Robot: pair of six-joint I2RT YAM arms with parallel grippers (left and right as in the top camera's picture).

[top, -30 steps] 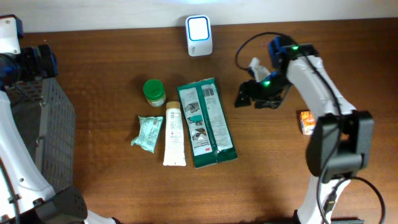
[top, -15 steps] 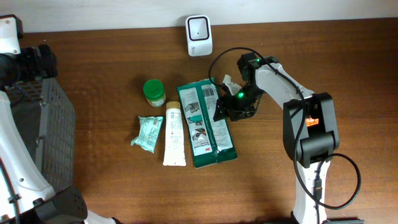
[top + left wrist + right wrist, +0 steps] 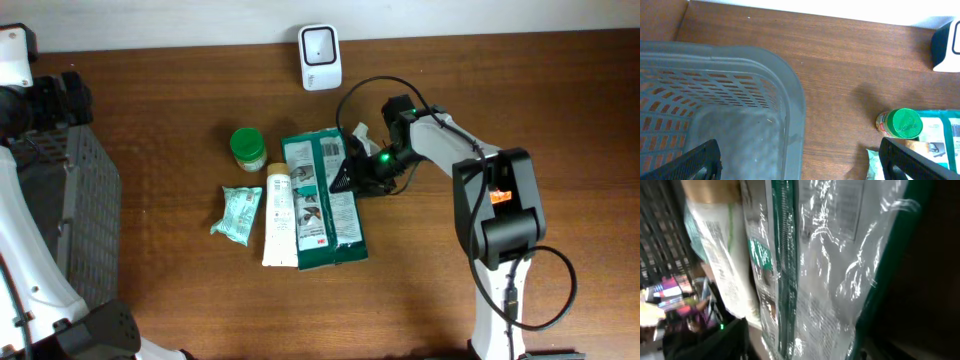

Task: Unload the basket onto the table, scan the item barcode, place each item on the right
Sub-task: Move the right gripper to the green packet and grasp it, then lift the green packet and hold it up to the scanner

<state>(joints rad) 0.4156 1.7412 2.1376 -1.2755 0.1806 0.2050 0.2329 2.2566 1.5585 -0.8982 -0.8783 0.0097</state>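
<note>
The green packet (image 3: 322, 200) lies flat near the middle of the worktop (image 3: 180, 300), printed side up, with its long left edge against a white tube (image 3: 280, 218). The right pincer (image 3: 347, 176) is at the packet's right long edge, about midway along it. From the right wrist, the packet's glossy film (image 3: 830, 255) fills about half the view, so I cannot tell whether the pincer has clamped the edge or only straddles it. Left of the tube lies a small pale-green sachet (image 3: 238, 214), and just beyond the tube's cap end stands a green-lidded jar (image 3: 247, 146). The white scanner (image 3: 319, 44) stands at the far edge of the worktop, well apart from the packet. A grey basket (image 3: 70, 200) sits at the left edge, and the left pincer (image 3: 805, 160) hangs above its rim (image 3: 790, 100) with its fingers spread wide and holding nothing.
</note>
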